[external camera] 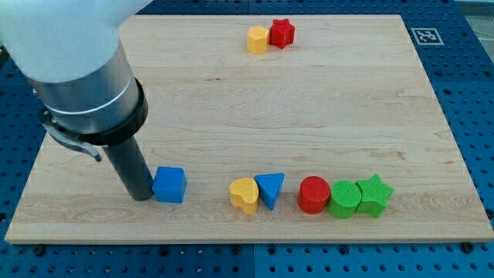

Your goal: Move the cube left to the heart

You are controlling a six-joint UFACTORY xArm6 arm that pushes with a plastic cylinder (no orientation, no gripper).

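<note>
A blue cube sits near the view's bottom left on the wooden board. A yellow heart lies to the cube's right, with a gap between them. My tip rests on the board right against the cube's left side. The dark rod rises from it up and to the left into the grey arm body.
A blue triangle touches the heart's right side. Further right stand a red cylinder, a green cylinder and a green star. At the view's top sit a yellow block and a red star.
</note>
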